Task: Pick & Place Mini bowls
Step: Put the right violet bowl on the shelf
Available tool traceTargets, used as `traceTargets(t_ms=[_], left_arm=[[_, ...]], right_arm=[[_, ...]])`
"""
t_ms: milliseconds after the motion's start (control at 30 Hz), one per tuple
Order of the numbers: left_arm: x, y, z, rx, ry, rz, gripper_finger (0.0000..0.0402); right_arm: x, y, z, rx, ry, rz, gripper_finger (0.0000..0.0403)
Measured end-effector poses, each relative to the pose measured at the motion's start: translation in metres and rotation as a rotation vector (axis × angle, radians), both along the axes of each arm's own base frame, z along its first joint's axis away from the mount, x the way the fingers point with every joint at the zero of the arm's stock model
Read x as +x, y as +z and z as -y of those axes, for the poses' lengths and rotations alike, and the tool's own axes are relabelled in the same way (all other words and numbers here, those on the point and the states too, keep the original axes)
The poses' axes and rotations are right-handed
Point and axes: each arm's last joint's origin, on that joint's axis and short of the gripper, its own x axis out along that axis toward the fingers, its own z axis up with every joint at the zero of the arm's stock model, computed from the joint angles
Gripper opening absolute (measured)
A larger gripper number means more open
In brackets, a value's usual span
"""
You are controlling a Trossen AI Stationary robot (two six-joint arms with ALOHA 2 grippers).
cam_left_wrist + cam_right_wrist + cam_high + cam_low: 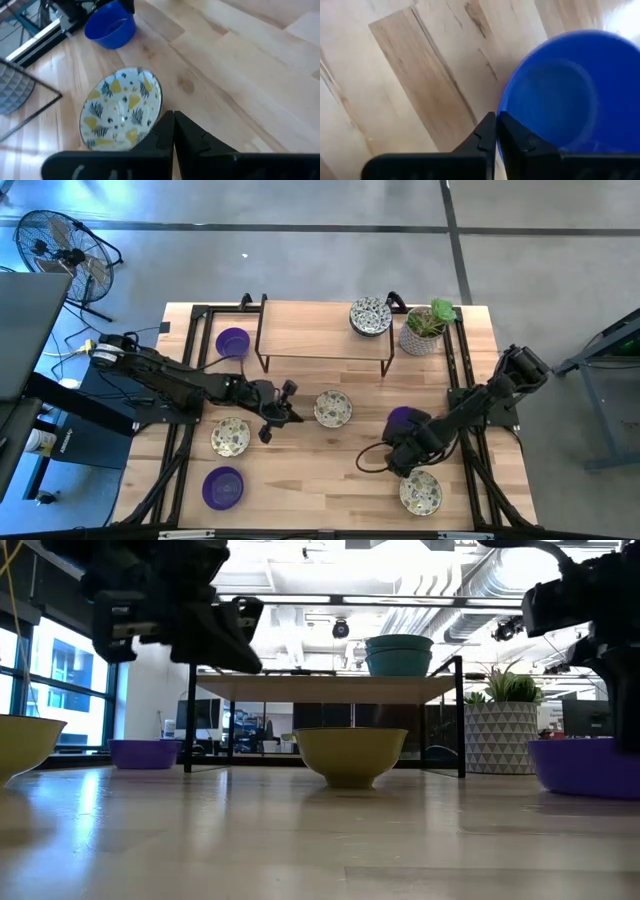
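Observation:
Several mini bowls stand on the wooden table (300,470). A purple bowl (402,417) stands right of centre, and my right gripper (408,438) is shut at its near rim. A cream patterned bowl (333,408) rests at the table's middle. My left gripper (292,416) is shut just left of it and touches nothing. In the left wrist view the shut gripper (173,119) stands beside this bowl's rim (155,107). In the low view the left gripper (225,635) hangs well above the tabletop. My right gripper (497,120) is closed at the purple bowl's rim (504,106), on the side toward the table's near edge. The fingers come from above, pointing steeply down. The fingertips hide how the rim lies between them. The bowl (585,765) stands on the table.
Other bowls: patterned (230,437) and purple (222,486) at near left, purple (232,342) at far left, patterned (421,492) at near right. A black-legged wooden shelf (322,330) at the back carries a patterned bowl (370,316); a potted plant (428,328) stands beside it.

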Motion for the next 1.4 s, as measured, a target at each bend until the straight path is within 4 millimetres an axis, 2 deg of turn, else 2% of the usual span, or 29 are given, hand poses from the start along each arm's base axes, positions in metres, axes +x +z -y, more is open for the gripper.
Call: traceTargets(t_ms=[167,300,433,600,733,833,967,1100,1233,1400], left_arm=[[-0.011,-0.013,-0.002,-0.019,0.017,0.037,0.0001],[-0.016,-0.02,-0.003,-0.032,0.023,0.053,0.0001],[-0.023,-0.019,-0.004,-0.036,0.027,0.071,0.0001],[-0.036,-0.007,-0.006,-0.022,0.018,0.143,0.0001],[-0.05,-0.001,-0.009,-0.014,0.022,0.193,0.0001],[-0.06,0.002,-0.011,-0.013,0.037,0.228,0.0001],[-0.068,0.002,-0.012,-0.015,0.042,0.256,0.0001],[-0.07,-0.001,-0.013,-0.006,0.054,0.245,0.0001],[-0.07,0.0,-0.013,-0.007,0.056,0.256,0.0001],[-0.07,0.0,-0.013,-0.003,0.041,0.261,0.0001]], right_arm=[[0.003,0.0,0.004,0.013,-0.01,-0.004,0.0018],[0.006,0.0,0.007,0.027,0.019,-0.013,0.0006],[0.015,0.013,0.006,0.05,0.063,0.0,0.0006],[0.033,0.05,-0.003,0.068,0.183,0.08,0.0002],[0.05,0.095,-0.008,0.08,0.275,0.202,0.0005],[0.063,0.133,-0.003,0.059,0.332,0.309,0.0002],[0.082,0.18,0.018,-0.024,0.41,0.438,0.0003],[0.107,0.21,0.053,-0.117,0.487,0.491,0.0003],[0.133,0.225,0.092,-0.169,0.559,0.474,0.0002],[0.159,0.226,0.139,-0.204,0.594,0.401,0.0002]])
